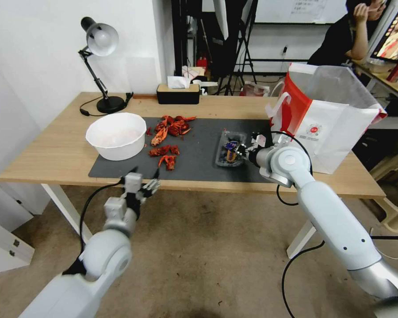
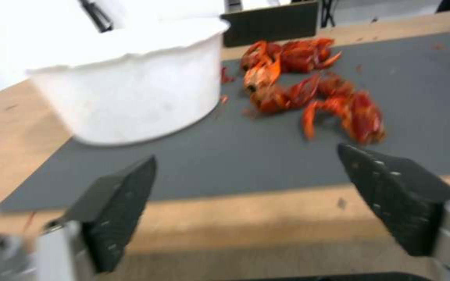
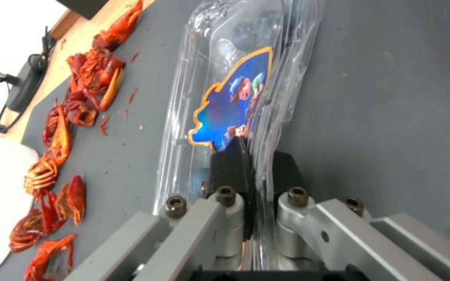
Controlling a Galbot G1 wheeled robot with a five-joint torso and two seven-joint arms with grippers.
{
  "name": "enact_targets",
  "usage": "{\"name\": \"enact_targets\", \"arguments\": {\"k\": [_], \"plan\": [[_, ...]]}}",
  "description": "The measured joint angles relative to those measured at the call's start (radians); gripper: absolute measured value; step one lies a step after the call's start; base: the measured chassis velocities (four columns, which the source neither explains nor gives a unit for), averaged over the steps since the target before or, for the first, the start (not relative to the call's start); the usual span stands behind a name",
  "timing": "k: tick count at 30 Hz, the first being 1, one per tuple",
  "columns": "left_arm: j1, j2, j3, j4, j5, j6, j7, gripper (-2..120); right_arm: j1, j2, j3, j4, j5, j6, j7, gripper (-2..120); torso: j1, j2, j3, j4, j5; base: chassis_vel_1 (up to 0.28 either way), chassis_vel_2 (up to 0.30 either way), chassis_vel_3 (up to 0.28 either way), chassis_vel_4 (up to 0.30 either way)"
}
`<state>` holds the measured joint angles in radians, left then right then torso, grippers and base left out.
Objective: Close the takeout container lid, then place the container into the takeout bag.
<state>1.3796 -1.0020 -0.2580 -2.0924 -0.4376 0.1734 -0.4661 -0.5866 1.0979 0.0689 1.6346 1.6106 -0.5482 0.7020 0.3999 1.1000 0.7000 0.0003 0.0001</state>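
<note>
Lid-closing step, judged from the grip. Right claw (image 3: pixel 254 156) pinched narrow on the near edge of the takeout container (image 1: pixel 230 153), with the 2 dark fingers (image 3: pixel 229 166) clamping clear plastic between them. Lid (image 3: pixel 230 105), marked by its blue and yellow label, folded nearly against the other half in the right wrist view; full latching impossible to confirm. Dark blueberries (image 3: pixel 251 31) visible through the plastic at the far end. Container resting on the grey mat (image 1: pixel 199 145) of the table (image 1: pixel 53 154), just beside the takeout bag (image 1: pixel 327 119), which stands upright and open-topped at the robot's right end of the table.

Left claw (image 2: pixel 246 195) spread wide and empty, hovering at the near table edge in front of the white bowl (image 1: pixel 116 134), with red crayfish shells (image 1: pixel 168 141) scattered on the mat between bowl and container.

Next move, as a judgement: firm seating of the lid, then a lift high enough to clear the bag's rim, a short carry to the right, and a lowering through the open mouth clear of the handles (image 1: pixel 276 106).
</note>
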Motion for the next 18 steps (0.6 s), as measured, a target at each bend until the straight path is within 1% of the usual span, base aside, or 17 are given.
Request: {"name": "enact_targets", "arguments": {"k": [1, 2, 8, 10, 13, 15, 16, 18], "plan": [[0.024, -0.007, -0.007, -0.004, 0.007, -0.014, -0.004, 97, 0.002, 0.002, -0.002, 0.0, 0.0, 0.001, 0.0, 0, 0.0, 0.0, 0.0, -0.0001, -0.0001, 0.0, 0.0, 0.0, 0.0], [0.042, -0.017, -0.01, -0.007, 0.011, -0.021, -0.005, 99, 0.004, 0.003, -0.004, 0.0, -0.001, 0.002, -0.001, 0, 0.0, 0.0, 0.0, -0.0002, -0.0002, 0.0, 0.0, 0.0, 0.0], [0.078, -0.055, -0.011, -0.014, 0.017, -0.026, -0.003, 100, 0.01, 0.004, -0.008, 0.001, -0.005, 0.017, -0.03, 0, 0.0, 0.0, 0.0, -0.0002, -0.0001, 0.0, 0.0, 0.0, 0.0], [0.086, -0.074, -0.01, -0.012, 0.021, -0.029, -0.003, 100, 0.016, 0.002, -0.009, 0.011, -0.013, 0.031, -0.076, 0, 0.0, 0.0, 0.0, -0.0003, -0.0001, 0.0, 0.0, 0.0, 0.0], [0.089, -0.079, -0.01, -0.009, 0.021, -0.032, -0.002, 100, 0.019, -0.001, -0.012, 0.017, -0.02, 0.038, -0.097, 0, 0.0, 0.0, 0.0, -0.0003, -0.0002, 0.0, 0.0, 0.0, 0.0], [0.092, -0.08, -0.014, -0.003, 0.022, -0.041, 0.001, 100, 0.038, -0.018, -0.032, 0.059, -0.06, 0.052, -0.17, 0, 0.0, 0.0, 0.0, -0.0003, -0.0002, 0.0, 0.0, 0.0, 0.0], [0.092, -0.08, -0.014, -0.003, 0.022, -0.041, 0.001, 100, 0.038, -0.018, -0.032, 0.059, -0.06, 0.052, -0.17, 0, 0.0, 0.0, 0.0, -0.0003, -0.0002, 0.0, 0.0, 0.0, 0.0], [0.1, -0.078, -0.02, -0.002, 0.02, -0.049, 0.005, 100, 0.055, -0.037, -0.055, 0.084, -0.133, 0.072, -0.237, 0, 0.0, 0.0, 0.0, -0.0002, -0.0001, 0.0, 0.0, 0.0, 0.0]]}}
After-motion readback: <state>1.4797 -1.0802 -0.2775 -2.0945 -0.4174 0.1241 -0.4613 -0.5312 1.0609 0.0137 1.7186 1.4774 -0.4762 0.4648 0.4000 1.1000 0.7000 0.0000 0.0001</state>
